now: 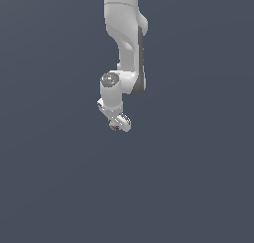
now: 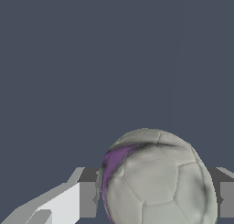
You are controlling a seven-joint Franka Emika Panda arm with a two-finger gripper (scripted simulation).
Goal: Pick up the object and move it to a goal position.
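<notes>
While end effector [image 1: 119, 123] clamps the ball [image 2: 155, 179] | round, no long axis | purple patch sideways

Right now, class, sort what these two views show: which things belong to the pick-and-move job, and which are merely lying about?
Belongs to the job:
- the ball, grey-white with a purple patch, sitting between the fingers
- the tool, closed around it
- the arm

Lying about:
- nothing visible; only plain dark background, and no goal marker shows

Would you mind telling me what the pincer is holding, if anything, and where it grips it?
The pincer holds the ball, clamped across its sides between the two fingers.
</notes>
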